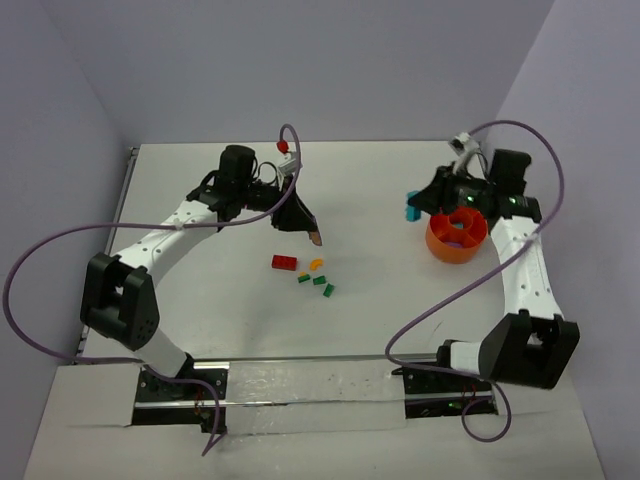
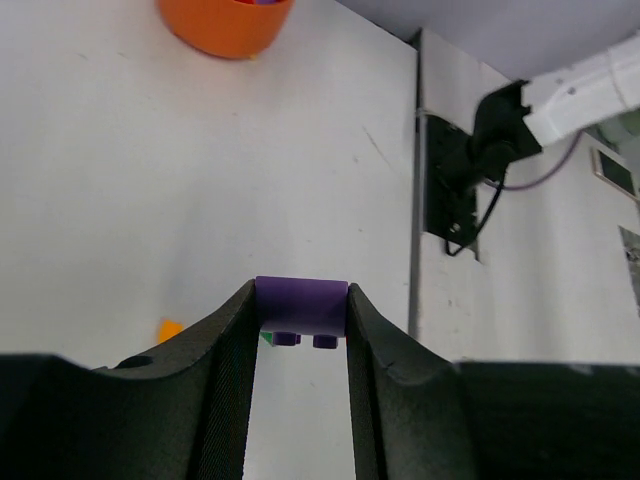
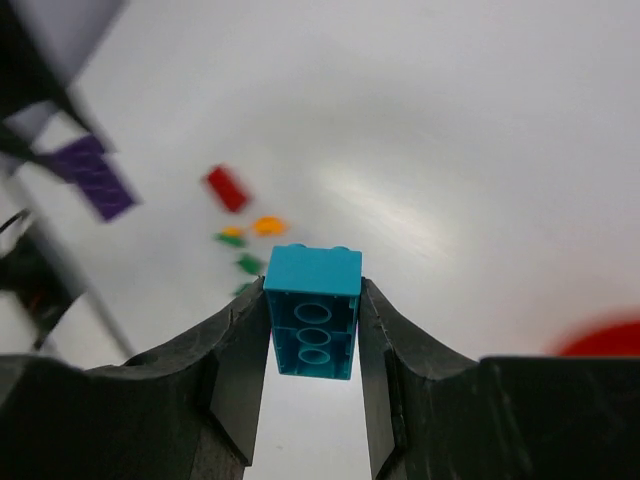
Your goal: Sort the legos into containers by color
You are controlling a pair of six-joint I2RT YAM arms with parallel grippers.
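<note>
My left gripper (image 1: 313,234) is shut on a purple brick (image 2: 300,306) and holds it above the table, just beyond the loose legos. My right gripper (image 1: 413,207) is shut on a teal brick (image 3: 312,310), held in the air just left of the orange bowl (image 1: 450,250). On the table lie a red brick (image 1: 284,262), a curved orange brick (image 1: 316,265) and three green bricks (image 1: 319,281). The right wrist view shows the red brick (image 3: 227,188), the orange one (image 3: 267,225) and a green one (image 3: 249,264). The bowl holds something purple.
The bowl's wall (image 2: 225,25) shows at the top of the left wrist view. The left arm's cable (image 1: 60,250) loops over the table's left side. Both arm bases stand on a foil-covered strip (image 1: 310,385) at the near edge.
</note>
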